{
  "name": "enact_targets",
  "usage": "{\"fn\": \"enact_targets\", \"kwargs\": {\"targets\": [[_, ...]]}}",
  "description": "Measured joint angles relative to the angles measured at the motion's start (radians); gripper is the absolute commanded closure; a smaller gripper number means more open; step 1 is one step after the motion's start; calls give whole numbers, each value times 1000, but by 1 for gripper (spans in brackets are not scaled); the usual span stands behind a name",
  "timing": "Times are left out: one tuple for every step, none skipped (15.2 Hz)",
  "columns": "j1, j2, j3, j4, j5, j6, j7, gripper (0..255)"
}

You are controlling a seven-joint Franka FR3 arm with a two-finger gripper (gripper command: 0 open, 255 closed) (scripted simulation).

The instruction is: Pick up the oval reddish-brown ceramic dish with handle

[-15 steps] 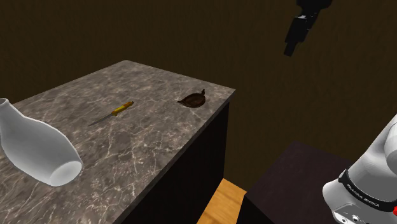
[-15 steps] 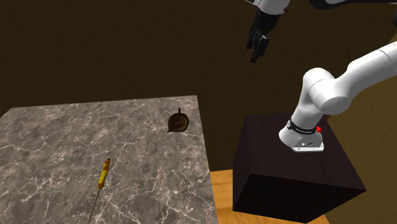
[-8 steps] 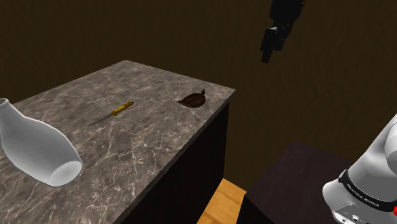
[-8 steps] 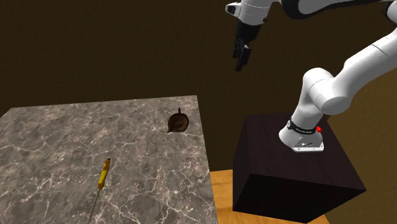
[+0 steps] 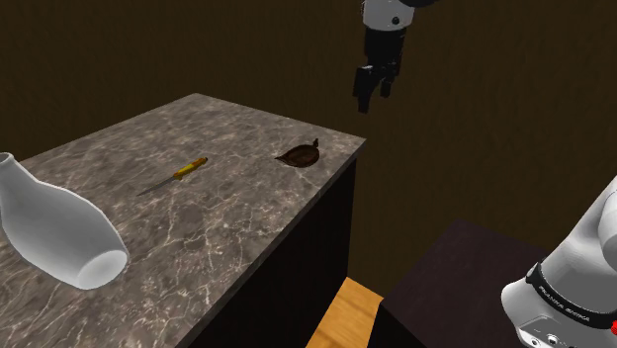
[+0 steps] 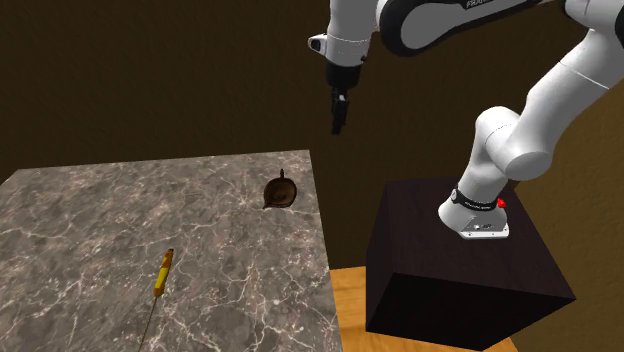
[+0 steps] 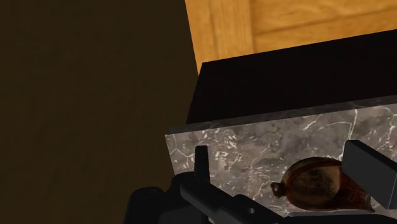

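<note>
The small oval reddish-brown dish (image 5: 301, 154) with a short handle lies near the far corner of the marble counter (image 5: 198, 227). It also shows in the second exterior view as the dish (image 6: 280, 191), close to the counter's right edge. My black gripper (image 5: 369, 95) hangs open in the air, well above the dish and off past the counter's corner; the second exterior view puts the gripper (image 6: 338, 112) above and right of it. In the wrist view the gripper (image 7: 280, 153) has its fingers apart, and the dish (image 7: 316, 183) lies far below between them, untouched.
A yellow-handled screwdriver (image 5: 188, 169) lies mid-counter. A white vase (image 5: 54, 227) lies on its side at the near end. The dark stand (image 6: 460, 260) sits beside the counter, with a strip of wooden floor (image 5: 346, 311) between them. Dark brown walls stand behind.
The gripper has swung toward the shoulder view's left and come lower, closing in on the counter's corner above the dish. Nothing on the counter has moved.
</note>
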Motion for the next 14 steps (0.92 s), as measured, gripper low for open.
{"fn": "enact_targets", "kwargs": {"targets": [[2,26,2,9,7,12,3,0],[5,71,8,36,11,27,14,0],[6,115,10,57,15,44,16,0],[7,150,12,83,21,48,20,0],[11,190,18,112,25,54,29,0],[15,236,23,147,28,62,37,0],[16,267,25,169,34,65,39,0],[20,307,30,200,37,70,48,0],[24,344,33,226,41,77,53,0],[25,382,34,256,44,80,54,0],[24,420,34,293,48,76,52,0],[27,463,36,327,50,82,55,0],[31,489,38,350,52,82,62,0],[31,503,39,357,53,88,61,0]]}}
